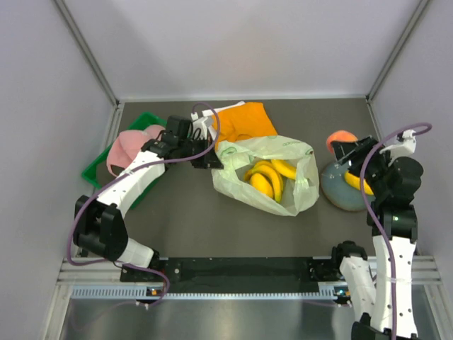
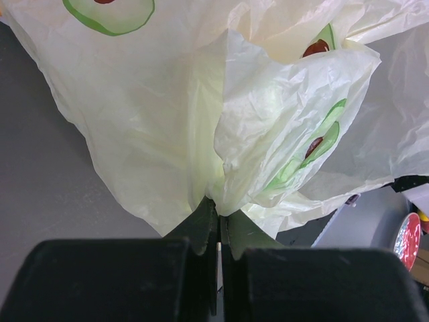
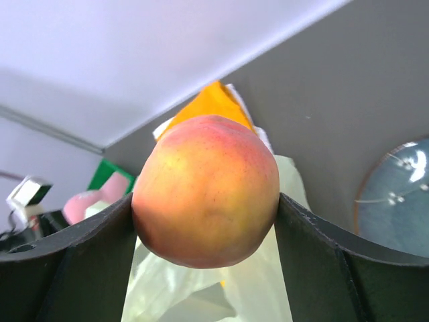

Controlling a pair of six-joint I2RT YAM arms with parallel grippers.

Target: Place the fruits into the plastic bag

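The pale green plastic bag [image 1: 297,188] with avocado prints lies open mid-table with a bunch of yellow bananas [image 1: 265,180] inside. My left gripper [image 1: 212,159] is shut on the bag's left edge; in the left wrist view its jaws [image 2: 220,218] pinch a fold of the bag [image 2: 201,121]. My right gripper [image 1: 342,147] is shut on a round orange-red peach [image 1: 340,138], held above the table right of the bag. In the right wrist view the peach [image 3: 204,191] fills the gap between the fingers [image 3: 308,248]. Another banana [image 1: 356,182] lies on the blue-grey plate [image 1: 340,197].
An orange cloth [image 1: 244,120] lies behind the bag. A green tray [image 1: 95,173] with a pink cap [image 1: 127,149] sits at the left under my left arm. The plate [image 3: 402,201] and the bag [image 3: 201,288] also show in the right wrist view.
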